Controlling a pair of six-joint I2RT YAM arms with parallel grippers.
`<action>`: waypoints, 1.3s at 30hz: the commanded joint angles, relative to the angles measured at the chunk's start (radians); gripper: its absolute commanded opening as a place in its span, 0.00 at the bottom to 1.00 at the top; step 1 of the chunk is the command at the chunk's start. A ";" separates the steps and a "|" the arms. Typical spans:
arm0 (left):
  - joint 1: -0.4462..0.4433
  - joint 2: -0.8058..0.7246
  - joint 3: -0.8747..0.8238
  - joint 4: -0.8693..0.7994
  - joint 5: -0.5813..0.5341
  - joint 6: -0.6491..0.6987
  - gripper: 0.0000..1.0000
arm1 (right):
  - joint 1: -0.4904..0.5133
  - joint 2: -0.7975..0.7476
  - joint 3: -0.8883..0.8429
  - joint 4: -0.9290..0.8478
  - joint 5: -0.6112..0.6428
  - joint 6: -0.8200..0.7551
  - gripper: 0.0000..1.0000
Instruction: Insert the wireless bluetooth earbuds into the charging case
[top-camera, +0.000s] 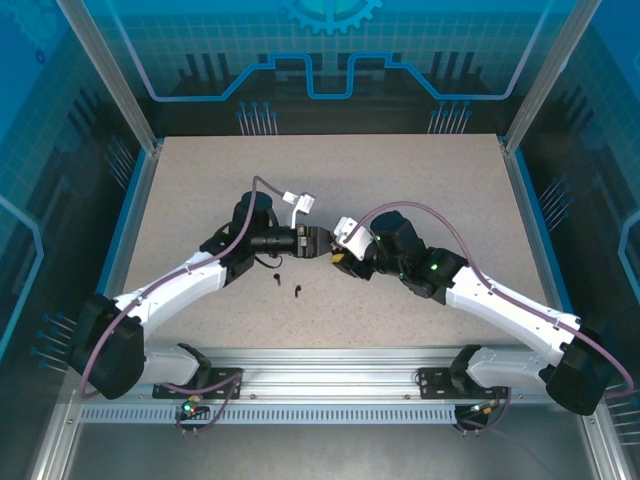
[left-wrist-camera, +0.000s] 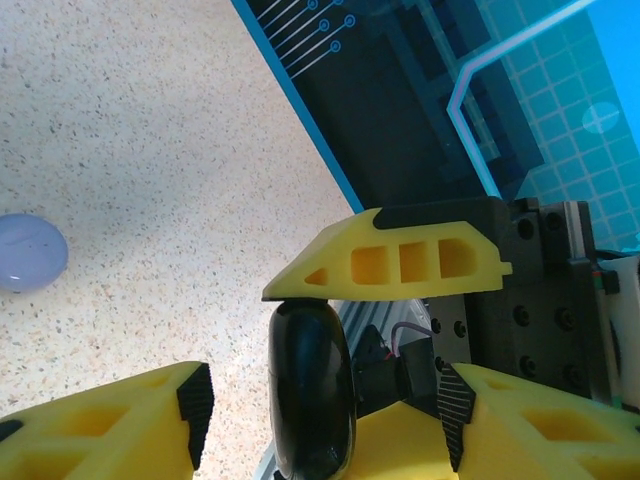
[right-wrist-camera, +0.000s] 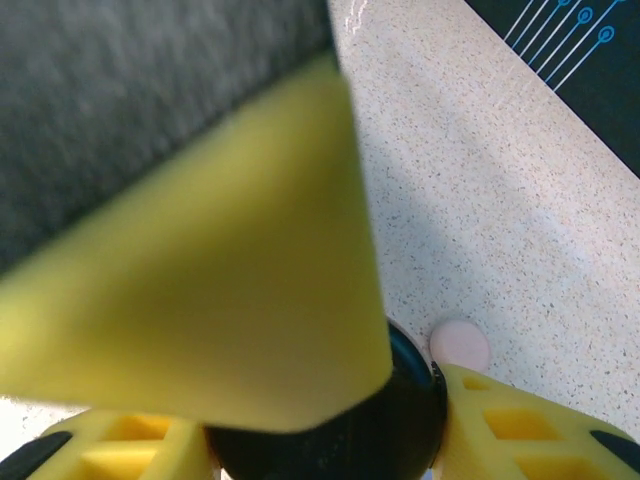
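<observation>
Two black earbuds (top-camera: 276, 277) (top-camera: 298, 291) lie on the table just in front of the left arm. A round black charging case (left-wrist-camera: 310, 390) stands on edge, closed, above the middle of the table. My right gripper (right-wrist-camera: 330, 440) is shut on it, with one yellow finger (left-wrist-camera: 400, 262) on its rim above and the other below. My left gripper (left-wrist-camera: 320, 400) straddles the same case, open, with a gap between each black pad (left-wrist-camera: 197, 405) and the case's faces. In the top view both grippers (top-camera: 312, 241) (top-camera: 336, 250) meet tip to tip.
A lilac round case (left-wrist-camera: 25, 252) lies on the speckled table to the left in the left wrist view. A pale pink round case (right-wrist-camera: 460, 345) lies just beyond the right gripper's fingers. The table's blue rim (top-camera: 135, 200) and frame posts bound the sides.
</observation>
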 joint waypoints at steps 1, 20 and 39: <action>-0.012 0.016 0.038 0.007 0.029 0.005 0.60 | 0.013 -0.021 0.011 0.054 -0.016 0.025 0.45; -0.034 0.049 0.043 0.033 0.059 -0.010 0.27 | -0.004 0.007 0.021 0.093 0.034 0.072 0.46; -0.033 -0.127 -0.067 0.187 -0.120 0.264 0.08 | -0.299 -0.282 -0.068 -0.137 -0.546 0.094 1.00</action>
